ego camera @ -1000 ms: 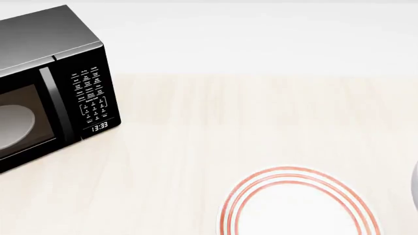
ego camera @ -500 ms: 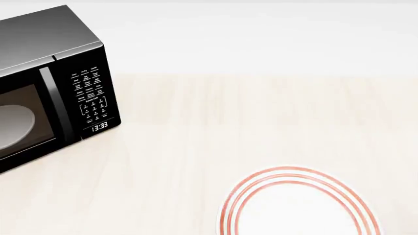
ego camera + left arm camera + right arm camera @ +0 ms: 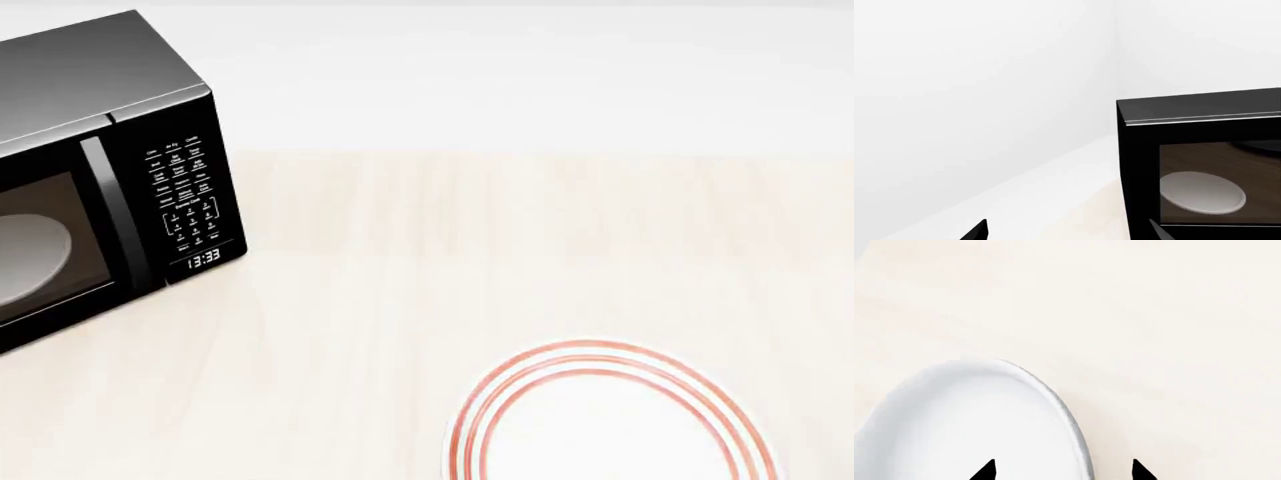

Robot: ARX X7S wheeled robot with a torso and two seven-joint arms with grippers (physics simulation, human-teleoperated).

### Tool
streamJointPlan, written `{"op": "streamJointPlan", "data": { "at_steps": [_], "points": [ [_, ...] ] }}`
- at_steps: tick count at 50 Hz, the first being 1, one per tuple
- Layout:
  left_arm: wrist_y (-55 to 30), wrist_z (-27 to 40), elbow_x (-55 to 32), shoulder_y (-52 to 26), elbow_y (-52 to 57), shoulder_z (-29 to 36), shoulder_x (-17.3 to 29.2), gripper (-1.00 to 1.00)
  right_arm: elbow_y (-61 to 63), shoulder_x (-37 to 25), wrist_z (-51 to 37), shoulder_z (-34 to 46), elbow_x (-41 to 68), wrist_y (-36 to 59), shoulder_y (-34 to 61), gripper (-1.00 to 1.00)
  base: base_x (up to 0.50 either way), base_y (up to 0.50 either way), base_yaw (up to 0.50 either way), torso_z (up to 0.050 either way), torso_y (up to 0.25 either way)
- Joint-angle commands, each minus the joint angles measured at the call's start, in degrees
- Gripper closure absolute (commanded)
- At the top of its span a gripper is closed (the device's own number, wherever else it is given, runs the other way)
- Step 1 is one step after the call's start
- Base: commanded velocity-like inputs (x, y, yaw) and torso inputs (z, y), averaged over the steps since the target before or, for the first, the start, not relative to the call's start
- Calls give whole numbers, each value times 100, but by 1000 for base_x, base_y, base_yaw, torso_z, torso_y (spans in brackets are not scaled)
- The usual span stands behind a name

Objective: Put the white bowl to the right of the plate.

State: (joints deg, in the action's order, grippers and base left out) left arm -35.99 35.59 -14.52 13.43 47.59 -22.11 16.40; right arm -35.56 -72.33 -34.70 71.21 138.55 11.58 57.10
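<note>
The plate, flat and white with red rings, lies at the near right of the table in the head view. The white bowl shows only in the right wrist view, resting on the pale table. My right gripper is open and straddles the bowl's rim, with one fingertip over the inside and the other outside it. Neither tip visibly touches the rim. My left gripper is open and empty, just in front of the black microwave. Neither gripper shows in the head view.
The black microwave stands at the far left of the light wooden table, with a pale round tray behind its door glass. A white wall runs behind the table.
A pale rounded shape at the right edge of the head view one second ago has gone from that view. Plate and microwave have not moved.
</note>
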Motion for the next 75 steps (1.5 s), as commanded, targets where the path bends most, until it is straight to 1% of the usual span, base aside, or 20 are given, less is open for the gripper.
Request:
{"op": "streamJointPlan", "data": {
  "at_steps": [1, 12, 21, 24, 25, 29, 34, 36, 40, 43, 49, 53, 56, 57, 62, 66, 69, 70, 72, 75],
  "points": [
    [2, 24, -12, 10, 8, 10, 13, -100, 197, -94, 70, -124, -116, -132, 52, -100, 0, 0, 0, 0, 0],
    [21, 43, -17, 20, 3, 23, 28, -100, 454, -201, -6, -150, -183, -283, 20, -100, 0, 0, 0, 0, 0],
    [48, 59, -15, 30, -7, 38, 36, -100, 1153, -479, -368, -184, -413, -843, -39, -100, 0, 0, 0, 0, 0],
    [49, 62, -17, 31, -13, 48, 40, -100, 1707, -720, -706, -185, -694, -1349, -86, -100, 0, 0, 0, 0, 0],
    [48, 61, -21, 31, -11, 48, 42, -100, 2065, -879, -992, -176, -943, -1665, -101, -100, 0, 0, 0, 0, 0],
    [76, 65, -14, 59, 6, 65, 40, -100, 3104, -1351, -1833, -179, -1959, -2296, -51, -100, 0, 0, 0, 0, 0],
    [105, 57, -18, 88, 32, 89, 43, -100, 4177, -1749, -2621, -307, -2968, -2543, 88, -100, 0, 0, 0, 0, 0],
    [130, 45, -23, 110, 46, 102, 43, -100, 4365, -1764, -2728, -360, -3156, -2521, 136, -100, 0, 0, 0, 0, 0],
    [236, -15, -22, 183, 100, 181, 45, -100, 5008, -1767, -3353, -527, -4014, -2428, 292, -100, 0, 0, 0, 0, 0],
    [324, -75, 77, 203, 114, 451, 80, -100, 5649, -1767, -3812, -633, -4616, -2432, 391, -100, 0, 0, 0, 0, 0],
    [478, -217, 155, 185, 108, 902, 117, -100, 6736, -1767, -4216, -578, -5387, -2645, 321, -100, 0, 0, 0, 0, 0],
    [756, -353, 325, 272, 130, 1332, 152, -100, 7527, -1758, -4216, -428, -5956, -2723, 160, -100, 0, 0, 0, 0, 0],
    [713, -409, 476, 239, 214, 1666, 224, -100, 7836, -1478, -4352, -384, -6317, -2564, 121, -100, 0, 0, 0, 0, 0],
    [700, -453, 511, 220, 268, 1825, 249, -100, 7975, -1269, -4402, -357, -6485, -2378, 119, -100, 0, 0, 0, 0, 0],
    [1058, -543, 821, 353, 276, 2356, 311, -100, 8249, -753, -4366, -164, -6849, -2210, -59, -100, 0, 0, 0, 0, 0],
    [1441, -676, 960, 480, 252, 2736, 342, -100, 8468, -185, -4512, 190, -7653, -2012, -457, -100, 0, 0, 0, 0, 0],
    [1900, -770, 1329, 619, 162, 3227, 405, -100, 8521, 270, -4700, 495, -8333, -1828, -825, -100, 0, 0, 0, 0, 0],
    [1948, -773, 1399, 635, 137, 3313, 408, -100, 8507, 361, -4733, 550, -8452, -1815, -906, -100, 0, 0, 0, 0, 0],
    [2096, -828, 1554, 637, 24, 3563, 420, -100, 8457, 819, -4820, 854, -8964, -1467, -1163, -100, 0, 0, 0, 0, 0],
    [2202, -857, 1734, 636, -100, 3817, 416, -100, 8323, 1219, -4810, 1122, -9413, -1379, -1486, -100, 0, 0, 0, 0, 0]
  ]
}}
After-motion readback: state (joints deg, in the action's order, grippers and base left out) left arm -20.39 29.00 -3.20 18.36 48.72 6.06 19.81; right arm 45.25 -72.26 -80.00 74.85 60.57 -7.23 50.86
